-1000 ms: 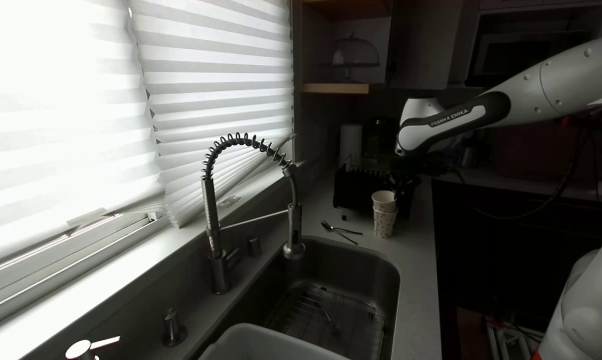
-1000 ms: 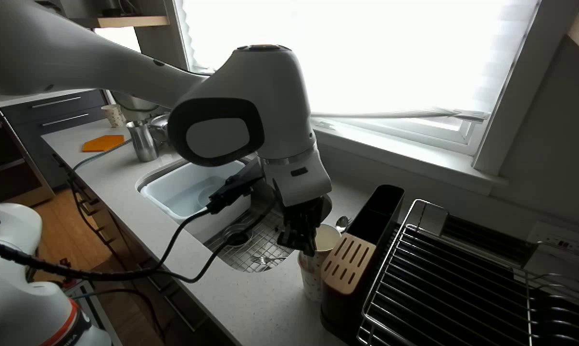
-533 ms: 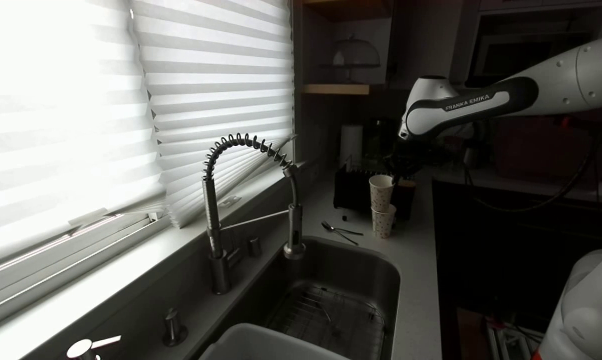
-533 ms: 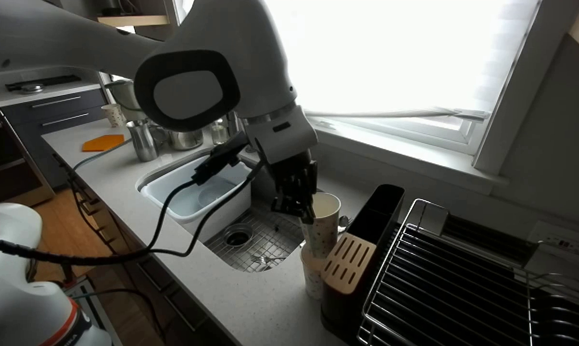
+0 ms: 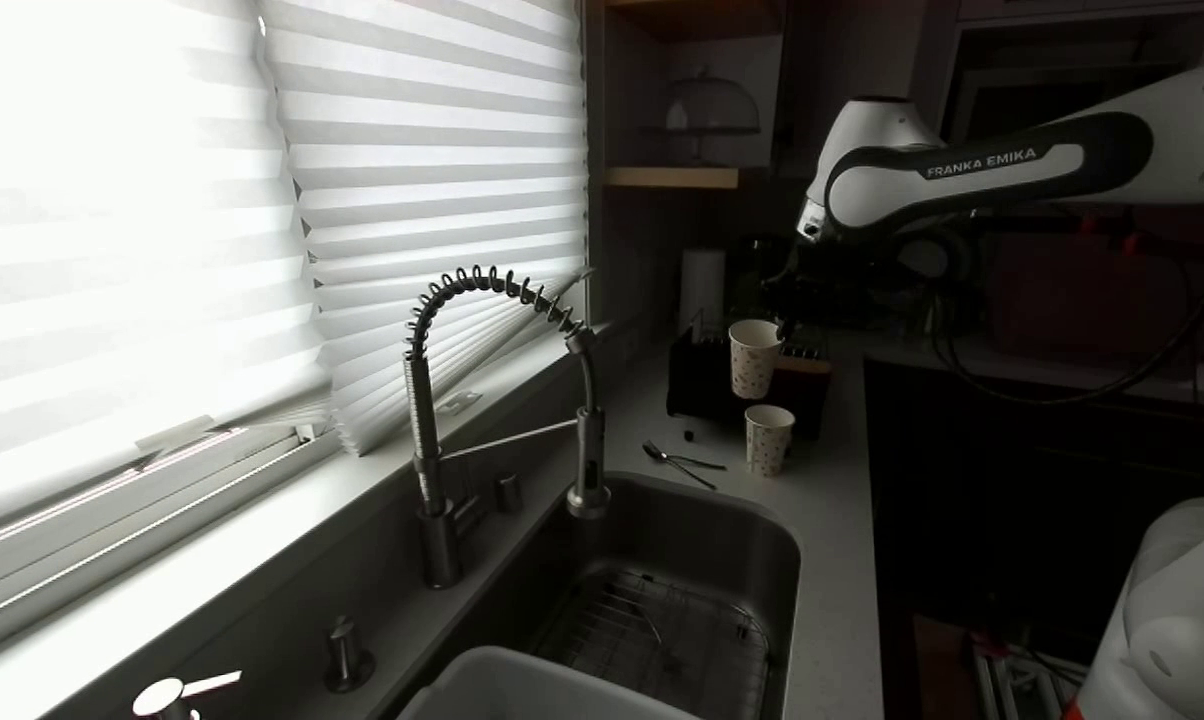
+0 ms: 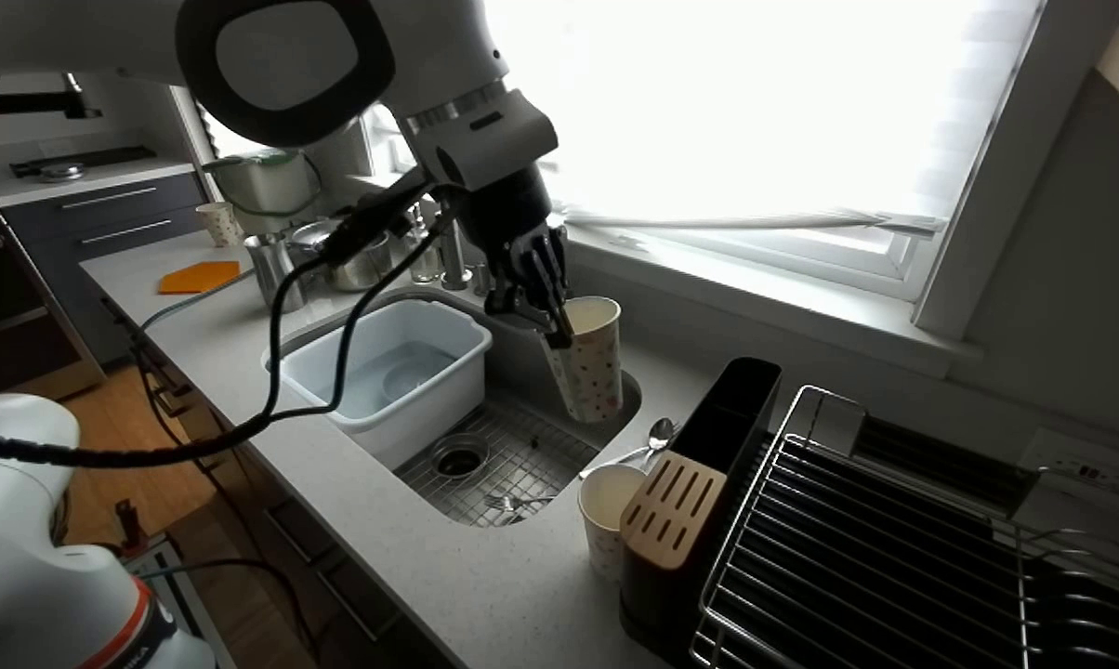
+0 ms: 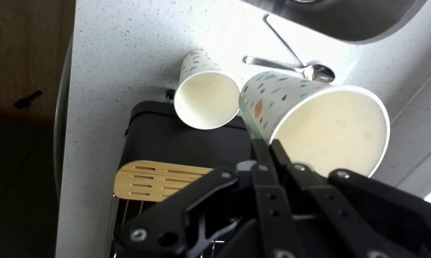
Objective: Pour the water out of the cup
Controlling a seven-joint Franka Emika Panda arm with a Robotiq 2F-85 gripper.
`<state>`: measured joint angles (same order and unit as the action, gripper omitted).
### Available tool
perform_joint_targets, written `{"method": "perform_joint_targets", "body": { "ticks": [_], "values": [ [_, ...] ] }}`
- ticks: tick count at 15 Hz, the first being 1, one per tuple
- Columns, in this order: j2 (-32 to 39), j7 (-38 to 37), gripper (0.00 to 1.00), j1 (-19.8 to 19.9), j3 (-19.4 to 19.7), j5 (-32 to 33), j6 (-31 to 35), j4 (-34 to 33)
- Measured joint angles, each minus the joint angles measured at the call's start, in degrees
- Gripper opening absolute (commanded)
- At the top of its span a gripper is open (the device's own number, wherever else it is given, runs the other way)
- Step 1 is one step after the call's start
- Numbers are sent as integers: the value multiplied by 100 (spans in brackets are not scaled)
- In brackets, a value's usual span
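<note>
My gripper (image 6: 564,336) is shut on the near wall of a speckled paper cup (image 6: 598,372), at its rim. In the wrist view one finger of the gripper (image 7: 270,144) is outside the cup (image 7: 272,96) and one inside. The held cup (image 5: 752,362) is in the air, roughly upright with a slight tilt. Its inside looks cream; I cannot tell how much water it holds. No water stream shows. A second speckled cup (image 6: 606,525) stands upright on the counter, lower than the held cup; it also shows in the wrist view (image 7: 205,100).
The metal sink (image 5: 707,535) has a wire grid and a white basin (image 6: 471,367) holding clear liquid. A spring faucet (image 5: 422,420) arches over it. A black holder with slotted wooden lid (image 6: 676,511), a dish rack (image 6: 801,567) and a spoon (image 6: 660,432) are near the cups.
My gripper has lifted the held cup up and away from the standing cup, toward the sink in an exterior view. The standing cup stays in place.
</note>
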<state>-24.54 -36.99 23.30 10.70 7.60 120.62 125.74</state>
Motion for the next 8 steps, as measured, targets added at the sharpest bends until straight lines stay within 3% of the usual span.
{"method": "perform_joint_targets", "body": {
  "ticks": [1,8],
  "values": [
    [-36,127,5,-48,-29,-7,-153,-56],
    [-25,140,5,-58,-42,-7,-182,-87]
  ]
}}
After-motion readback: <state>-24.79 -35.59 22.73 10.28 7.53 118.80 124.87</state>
